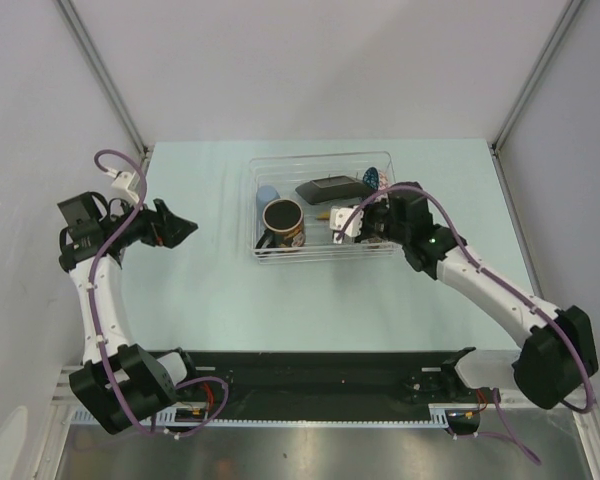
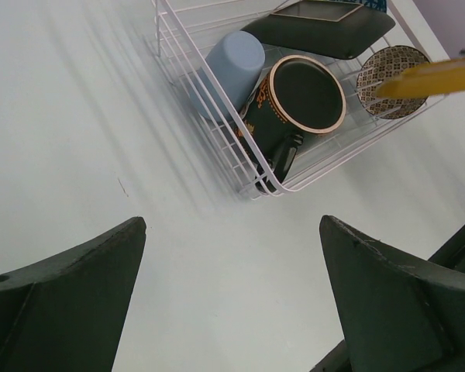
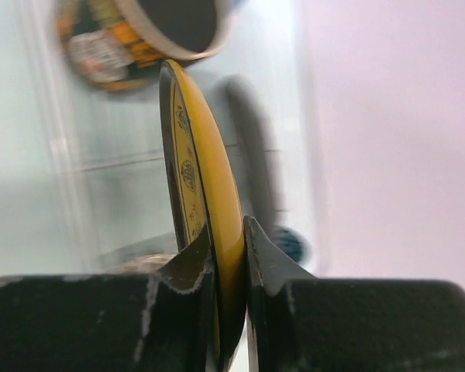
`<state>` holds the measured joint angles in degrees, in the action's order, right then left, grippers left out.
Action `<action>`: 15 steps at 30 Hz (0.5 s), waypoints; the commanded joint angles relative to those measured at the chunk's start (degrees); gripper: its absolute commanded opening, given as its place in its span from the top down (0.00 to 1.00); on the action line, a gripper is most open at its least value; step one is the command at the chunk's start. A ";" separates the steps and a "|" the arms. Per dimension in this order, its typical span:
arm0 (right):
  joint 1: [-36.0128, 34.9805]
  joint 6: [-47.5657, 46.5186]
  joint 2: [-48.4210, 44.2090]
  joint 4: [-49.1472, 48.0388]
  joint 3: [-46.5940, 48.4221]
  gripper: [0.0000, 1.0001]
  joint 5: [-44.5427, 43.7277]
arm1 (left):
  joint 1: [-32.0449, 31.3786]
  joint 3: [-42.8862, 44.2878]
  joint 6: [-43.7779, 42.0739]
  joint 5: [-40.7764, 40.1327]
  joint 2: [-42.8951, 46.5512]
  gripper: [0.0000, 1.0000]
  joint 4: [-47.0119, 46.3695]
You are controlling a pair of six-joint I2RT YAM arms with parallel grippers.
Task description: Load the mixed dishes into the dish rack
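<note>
Right arm: you have it stretched over the 3 o'clock end of the dish rack (image 1: 320, 257).
Right pincer (image 3: 229, 232): clamped on the yellow saucer (image 3: 205, 155).
Saucer: on edge, glossy, patterned face.
Left pincer (image 2: 232, 225): wide apart above the bench (image 1: 210, 300), at the rack's 9 o'clock.

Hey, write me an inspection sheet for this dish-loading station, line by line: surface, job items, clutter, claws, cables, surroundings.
Surface: pale table, bare around the rack.
Job's things: white wire dish rack holds the pale blue cup, dark floral mug, black square plate and brownish patterned bowl. The yellow saucer is not yet set down.
Clutter: nothing seen.
Grippers: left claw open, over bare table left of the rack. Right claw shut on the saucer's rim, holding it on edge over the rack.
Cables: a purple cable along the left arm and another along the right arm, neither touching dishes.
Surroundings: plain pale walls with metal frame posts.
</note>
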<state>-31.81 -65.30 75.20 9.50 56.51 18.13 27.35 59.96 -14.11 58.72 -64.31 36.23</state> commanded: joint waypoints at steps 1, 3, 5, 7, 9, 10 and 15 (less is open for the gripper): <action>0.17 -1.94 -5.15 -11.61 2.38 1.00 -3.45 | 0.42 -0.37 -1.36 2.10 1.56 0.01 -1.51; 0.26 -2.11 -4.80 -11.17 2.38 1.00 -3.72 | 0.42 -0.37 -1.10 2.19 1.56 0.01 -1.69; 0.52 -2.47 -4.36 -10.47 2.38 1.00 -3.80 | 0.42 -0.29 -0.92 2.10 1.56 0.00 -1.95; 0.52 -2.20 -3.66 -10.03 2.38 1.00 -3.80 | 0.42 -0.11 -0.92 2.10 1.65 0.00 -1.86; 0.52 -1.94 -2.96 -9.76 2.38 1.00 -3.63 | 0.33 -0.11 -0.92 1.93 1.56 0.01 -1.86; 0.44 -1.76 -2.69 -9.76 2.38 1.00 -3.72 | 0.42 -0.02 -1.01 1.93 1.56 0.01 -1.86; 0.52 -0.89 -1.46 -6.16 2.38 1.00 -3.28 | 0.42 -0.20 -0.75 2.10 1.47 0.01 -2.30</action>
<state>-31.40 -66.52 73.23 3.01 57.28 14.72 27.35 59.70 -14.06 58.72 -64.16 35.59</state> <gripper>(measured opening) 0.149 0.996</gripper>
